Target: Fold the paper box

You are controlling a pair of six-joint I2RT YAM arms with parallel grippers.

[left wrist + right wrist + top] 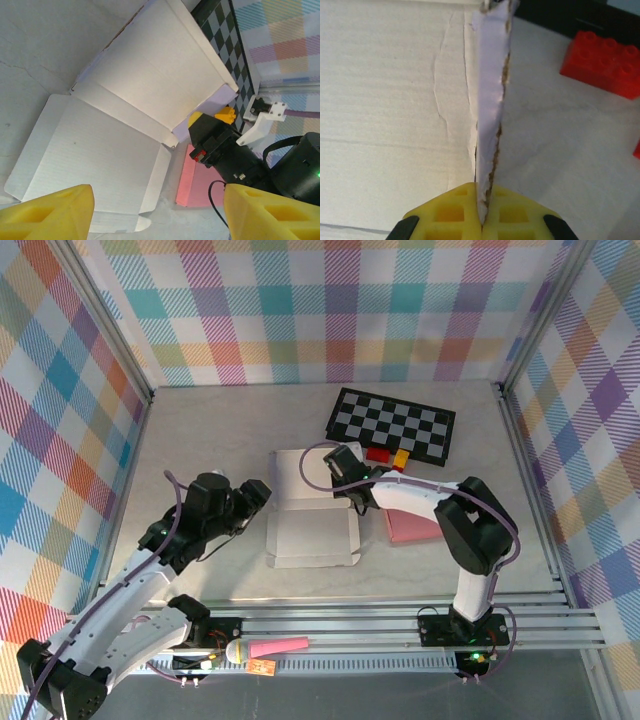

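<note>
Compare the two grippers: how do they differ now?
The left gripper is open and holds nothing; the right gripper is shut on a raised side flap of the white cardboard box. The left stands at the box's left edge, the right at its right. Both have yellow fingers.

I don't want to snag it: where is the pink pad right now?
In the top view, the pink pad lies flat on the table just right of the paper box, partly under the right arm, nearer than the checkerboard.
</note>
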